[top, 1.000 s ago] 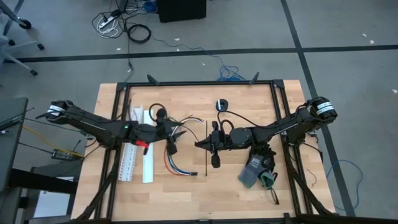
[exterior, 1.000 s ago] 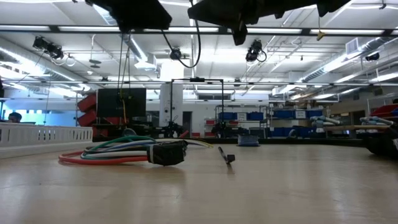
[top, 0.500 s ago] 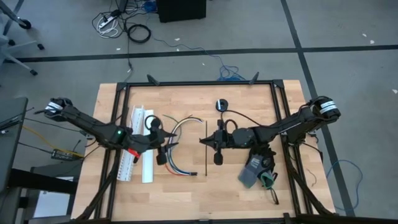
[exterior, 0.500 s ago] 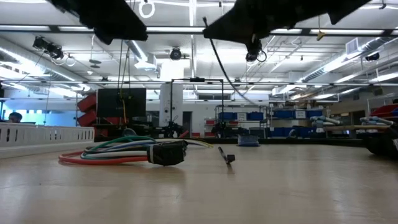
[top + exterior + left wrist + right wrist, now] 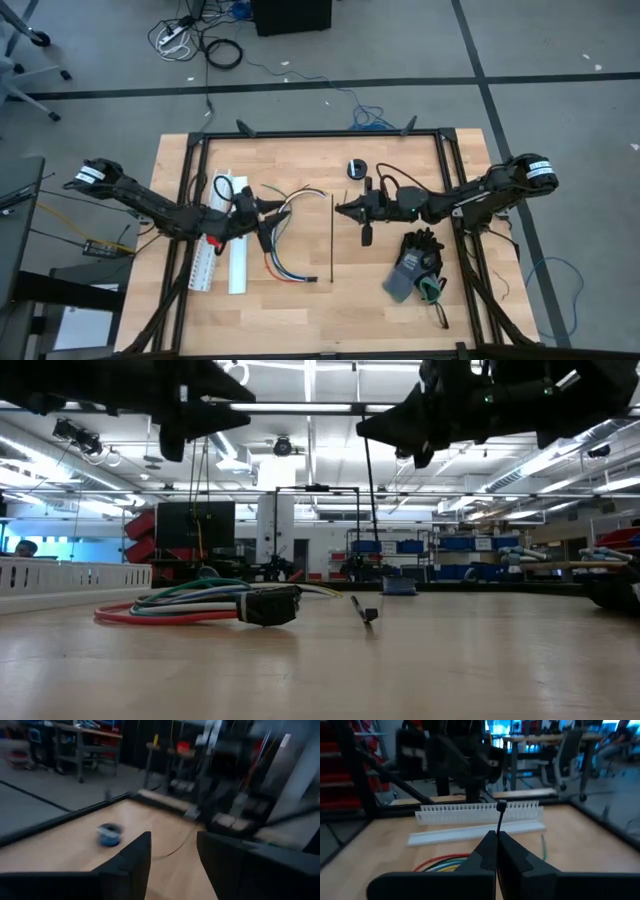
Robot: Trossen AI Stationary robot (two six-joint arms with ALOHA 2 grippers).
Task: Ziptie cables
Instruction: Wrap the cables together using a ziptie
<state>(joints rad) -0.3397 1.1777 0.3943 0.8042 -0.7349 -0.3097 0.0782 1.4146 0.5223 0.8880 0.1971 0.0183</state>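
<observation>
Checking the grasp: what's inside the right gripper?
A thin black ziptie sticks out of the shut right gripper. The part of the strip clamped inside is hidden.

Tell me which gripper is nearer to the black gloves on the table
The right. The right gripper hangs just up and left of the gloves; the left gripper is farther, across the cables.

- A long white slotted plastic channel (image 5: 207, 245) lies near the pale wooden tabletop's (image 5: 300, 310) left edge, its flat white cover strip (image 5: 239, 262) just beside it.
- A small round blue-and-black object (image 5: 355, 168), maybe a tape roll, sits toward the far edge.
- Dark grey-green work gloves (image 5: 414, 262) lie at the right.
</observation>
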